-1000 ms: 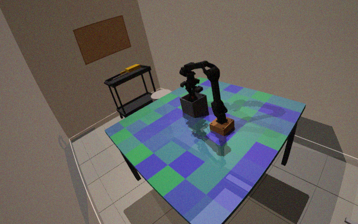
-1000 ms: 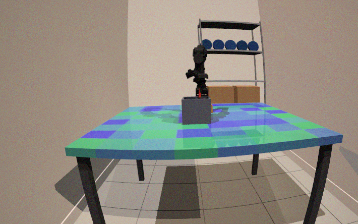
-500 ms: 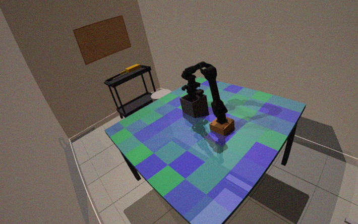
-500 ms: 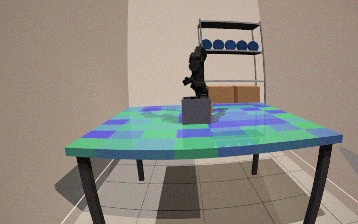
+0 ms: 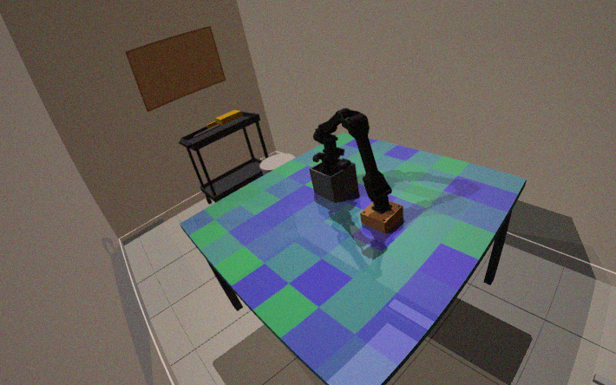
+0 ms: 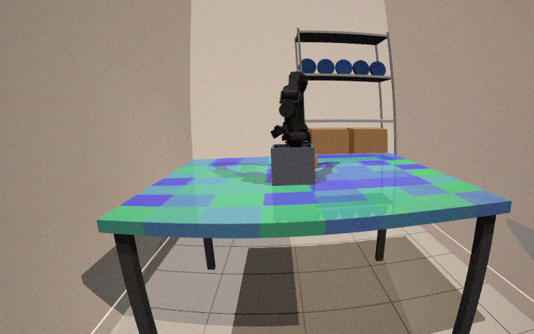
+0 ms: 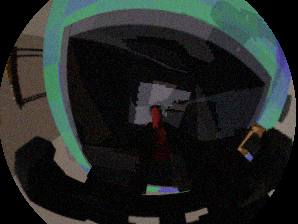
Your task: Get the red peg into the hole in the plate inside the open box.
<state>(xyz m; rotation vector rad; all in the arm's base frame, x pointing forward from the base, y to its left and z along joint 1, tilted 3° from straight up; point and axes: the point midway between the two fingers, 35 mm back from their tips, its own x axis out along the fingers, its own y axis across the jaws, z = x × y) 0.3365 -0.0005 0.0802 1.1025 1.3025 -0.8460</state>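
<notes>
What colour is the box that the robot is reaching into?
The box is plain grey, seen best in the exterior view.

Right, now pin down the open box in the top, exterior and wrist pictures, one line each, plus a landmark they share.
Top: just above centre, the open box.
Exterior: centre, on the table.
Wrist: fills most of the picture.
Shared landmark: the patchwork table top.
</notes>
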